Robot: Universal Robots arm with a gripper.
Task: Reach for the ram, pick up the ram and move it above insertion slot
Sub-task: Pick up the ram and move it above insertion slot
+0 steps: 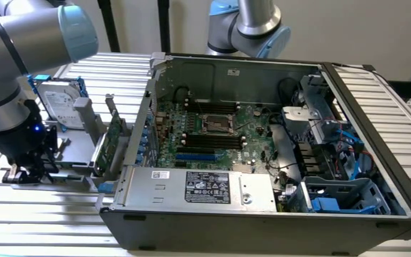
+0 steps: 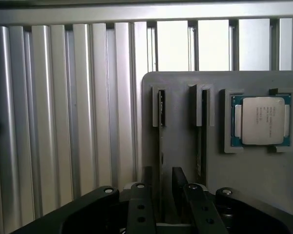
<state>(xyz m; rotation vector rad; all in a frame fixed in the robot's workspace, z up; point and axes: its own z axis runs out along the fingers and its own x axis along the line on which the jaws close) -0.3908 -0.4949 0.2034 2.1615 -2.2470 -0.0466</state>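
Gripper (image 2: 162, 176) in the foreground of the wrist view, its two black fingers (image 2: 178, 179) held apart, one on either side of the ram (image 2: 161, 111), with a gap showing on at least one side, so nothing is grasped; ram standing on edge in a narrow groove of the grey holder (image 2: 224, 170); second groove (image 2: 201, 105) just beside it; processor chip (image 2: 261, 119) lying flat in a square recess of the same holder; holder resting on the ribbed metal table (image 2: 63, 122); in the exterior view, arm (image 1: 9, 80) low over the holder at the exterior view's left, outside the open computer case (image 1: 263, 227); insertion slot (image 1: 213, 141) among several parallel black sockets on the green motherboard (image 1: 256, 120) inside the case, well apart from the gripper; short blue slot (image 1: 195, 157) just beside these sockets; hard drive (image 1: 59, 101) and tall green card (image 1: 113, 140) upright between arm and case
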